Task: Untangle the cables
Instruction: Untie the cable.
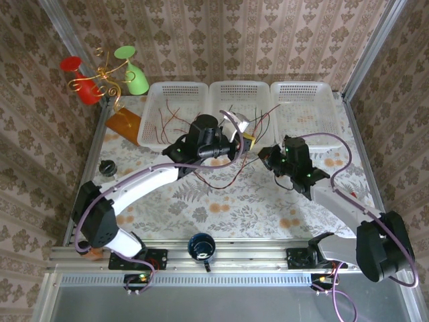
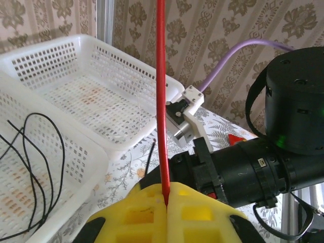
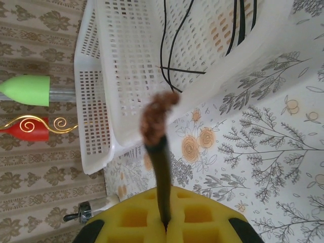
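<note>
The cables are thin red and black wires. Some lie in the left white basket [image 1: 167, 118], some in the middle basket [image 1: 249, 114], and a loose loop [image 1: 216, 180] lies on the tablecloth. My left gripper [image 2: 166, 202] is shut on a red cable [image 2: 161, 101] that runs straight up out of its yellow fingers. It sits in front of the middle basket [image 1: 246, 139]. My right gripper [image 3: 166, 225] is shut on a black cable [image 3: 162, 172] with a frayed copper end. It hangs just right of the left gripper [image 1: 265, 156].
Three white baskets [image 1: 239, 85] line the far side of the table. Black wires [image 2: 30, 167] lie in the middle one. Red and green goblets on a gold stand [image 1: 100, 74] are at the far left, a black knob [image 1: 107, 167] on the left, a dark mug [image 1: 201, 247] at the near edge.
</note>
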{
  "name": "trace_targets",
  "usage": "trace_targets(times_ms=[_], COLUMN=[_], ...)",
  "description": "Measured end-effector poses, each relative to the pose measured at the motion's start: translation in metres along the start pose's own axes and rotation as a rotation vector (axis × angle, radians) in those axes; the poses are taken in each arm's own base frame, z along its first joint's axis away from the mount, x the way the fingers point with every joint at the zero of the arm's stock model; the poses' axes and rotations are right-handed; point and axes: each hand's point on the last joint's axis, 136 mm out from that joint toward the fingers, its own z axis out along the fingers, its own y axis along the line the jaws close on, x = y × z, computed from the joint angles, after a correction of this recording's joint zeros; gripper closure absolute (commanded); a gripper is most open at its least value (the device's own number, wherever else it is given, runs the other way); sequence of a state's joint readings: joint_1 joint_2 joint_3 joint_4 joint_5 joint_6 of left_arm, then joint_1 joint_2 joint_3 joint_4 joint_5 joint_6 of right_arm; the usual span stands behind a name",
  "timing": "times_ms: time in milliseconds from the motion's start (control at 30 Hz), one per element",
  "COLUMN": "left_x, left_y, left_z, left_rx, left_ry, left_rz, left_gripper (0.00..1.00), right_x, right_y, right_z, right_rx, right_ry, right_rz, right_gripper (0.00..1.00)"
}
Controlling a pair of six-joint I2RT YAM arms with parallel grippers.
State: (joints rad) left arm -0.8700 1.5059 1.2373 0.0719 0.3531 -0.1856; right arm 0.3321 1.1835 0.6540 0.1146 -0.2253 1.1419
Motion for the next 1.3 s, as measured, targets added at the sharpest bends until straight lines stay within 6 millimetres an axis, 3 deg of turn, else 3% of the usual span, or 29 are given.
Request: trace_targets(times_ms=[167,300,567,800,1000,1167,1300], left_x=[-0.017,-0.031,-0.05,-0.037,-0.012,0.006,0.01], left_y=[0.002,0.01,0.048,0.079,0.103,0.116,0.116], left_z=[-0.025,-0.058,-0.14,-0.202,-0.251,-0.278,-0.285], left_rx=[-0.07,-0.177,-0.417,-0.577,-0.727,-0.815,-0.826], left_ry=[-0.039,-0.098,-0.203,-0.168,-0.121,-0.079,-0.069], left_rz=[0.074,0.142,0.169,0.124,0.064,0.029,0.014], left_gripper=[1.0,1.0,1.0,1.0,1.0,1.0,1.0], right_x=[-0.018,-0.039,-0.074,-0.093,-0.105,-0.109,-0.11], right_y=[0.018,0.035,0.021,0.0,-0.021,-0.031,-0.033], right_z=[-0.032,-0.07,-0.132,-0.162,-0.186,-0.2,-0.207], right_rx=[0.011,0.012,0.148,0.294,0.413,0.47,0.485], right_ry=[-0.1,-0.225,-0.466,-0.588,-0.681,-0.724,-0.748], right_rz=[-0.074,-0.135,-0.207,-0.241,-0.239,-0.233,-0.229], right_gripper=[1.0,1.0,1.0,1.0,1.0,1.0,1.0])
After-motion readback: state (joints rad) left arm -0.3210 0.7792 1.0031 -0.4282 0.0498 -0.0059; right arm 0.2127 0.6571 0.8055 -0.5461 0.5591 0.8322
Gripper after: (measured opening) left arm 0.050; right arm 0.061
